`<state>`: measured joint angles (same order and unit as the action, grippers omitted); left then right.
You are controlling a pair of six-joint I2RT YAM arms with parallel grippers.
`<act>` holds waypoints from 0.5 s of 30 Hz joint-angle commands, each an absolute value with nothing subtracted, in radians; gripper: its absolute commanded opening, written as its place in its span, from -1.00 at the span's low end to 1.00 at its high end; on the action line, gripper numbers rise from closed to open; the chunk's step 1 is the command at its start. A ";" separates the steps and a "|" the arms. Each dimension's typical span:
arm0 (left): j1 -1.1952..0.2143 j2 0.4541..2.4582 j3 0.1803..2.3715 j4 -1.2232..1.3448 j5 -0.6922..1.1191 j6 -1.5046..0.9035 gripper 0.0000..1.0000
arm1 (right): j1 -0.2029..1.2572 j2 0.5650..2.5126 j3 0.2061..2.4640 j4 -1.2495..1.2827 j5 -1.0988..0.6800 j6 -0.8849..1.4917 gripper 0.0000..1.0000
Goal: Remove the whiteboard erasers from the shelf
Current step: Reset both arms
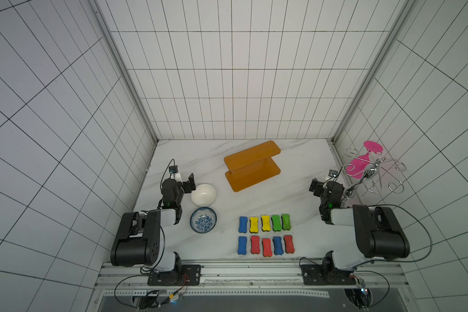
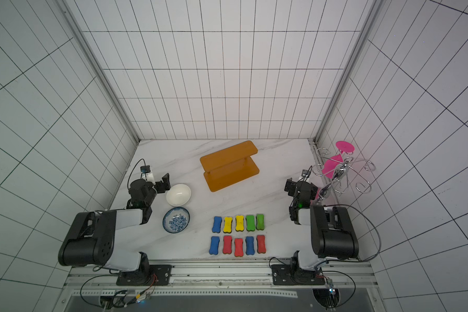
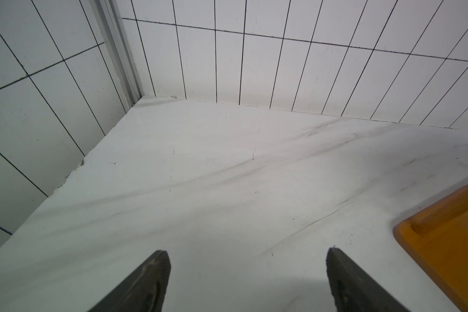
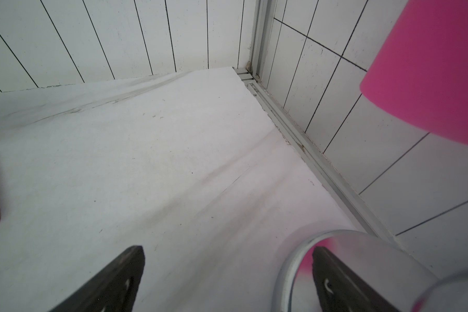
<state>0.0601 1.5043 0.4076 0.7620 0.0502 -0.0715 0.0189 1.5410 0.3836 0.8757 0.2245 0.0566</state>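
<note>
Left claw (image 3: 247, 259) and right claw (image 4: 227, 252) both hang spread and empty while I see all ten erasers (image 1: 265, 223) in two rows on the desk (image 1: 304, 216), nearer my right arm (image 1: 373, 232), long axes pointing toward the bare shelf (image 1: 250, 158) beyond.

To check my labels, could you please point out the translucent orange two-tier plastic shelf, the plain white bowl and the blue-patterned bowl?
Translucent orange two-tier plastic shelf (image 1: 251, 156): in a top view, on its upper board.
Plain white bowl (image 1: 203, 195): in a top view, on its inner bottom.
Blue-patterned bowl (image 1: 203, 220): in a top view, on its patterned inside.
</note>
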 commanded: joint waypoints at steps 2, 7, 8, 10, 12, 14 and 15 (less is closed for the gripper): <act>0.063 1.557 0.441 0.778 0.060 -0.080 0.94 | 0.012 1.539 0.407 0.858 0.225 0.066 0.99; 0.063 1.567 0.462 0.750 0.027 -0.090 0.95 | 0.012 1.536 0.409 0.853 0.224 0.063 0.98; 0.064 1.566 0.465 0.745 0.025 -0.092 0.95 | 0.011 1.537 0.408 0.854 0.225 0.062 0.98; 0.062 1.568 0.466 0.746 0.020 -0.093 0.95 | 0.013 1.537 0.409 0.850 0.224 0.062 0.98; 0.062 1.569 0.468 0.744 0.019 -0.094 0.95 | 0.012 1.537 0.409 0.852 0.224 0.063 0.98; 0.064 1.569 0.466 0.744 0.019 -0.095 0.95 | 0.014 1.537 0.410 0.852 0.224 0.063 0.98; 0.063 1.569 0.467 0.744 0.019 -0.095 0.95 | 0.013 1.539 0.411 0.851 0.223 0.063 0.98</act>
